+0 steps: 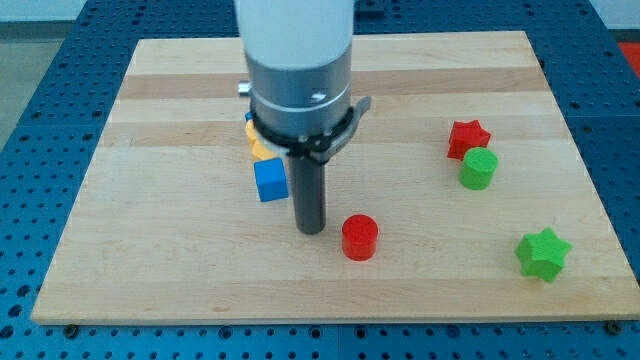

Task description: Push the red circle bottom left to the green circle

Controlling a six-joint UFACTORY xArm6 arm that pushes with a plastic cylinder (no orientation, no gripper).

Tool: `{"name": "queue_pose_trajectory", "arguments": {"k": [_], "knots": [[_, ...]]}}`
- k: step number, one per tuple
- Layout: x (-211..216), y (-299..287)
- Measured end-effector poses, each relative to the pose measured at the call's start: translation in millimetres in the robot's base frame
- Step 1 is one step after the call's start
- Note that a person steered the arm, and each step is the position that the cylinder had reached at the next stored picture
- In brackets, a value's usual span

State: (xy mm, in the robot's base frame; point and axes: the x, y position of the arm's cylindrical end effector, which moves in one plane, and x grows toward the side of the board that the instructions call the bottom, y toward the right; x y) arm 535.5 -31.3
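Observation:
The red circle (359, 237) lies on the wooden board (150, 250), below the view's centre. My tip (310, 229) stands just to its left, close to it with a small gap. The green circle (478, 168) lies at the view's right, up and to the right of the red circle, touching the red star (467, 136) just above it.
A blue cube (270, 180) sits just left of the rod. A yellow block (256, 146) and another blue block (248, 118) are partly hidden behind the arm. A green star (543, 253) lies at the view's bottom right.

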Motion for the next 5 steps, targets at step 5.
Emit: {"name": "queue_pose_trajectory", "arguments": {"k": [5], "knots": [[16, 92]]}}
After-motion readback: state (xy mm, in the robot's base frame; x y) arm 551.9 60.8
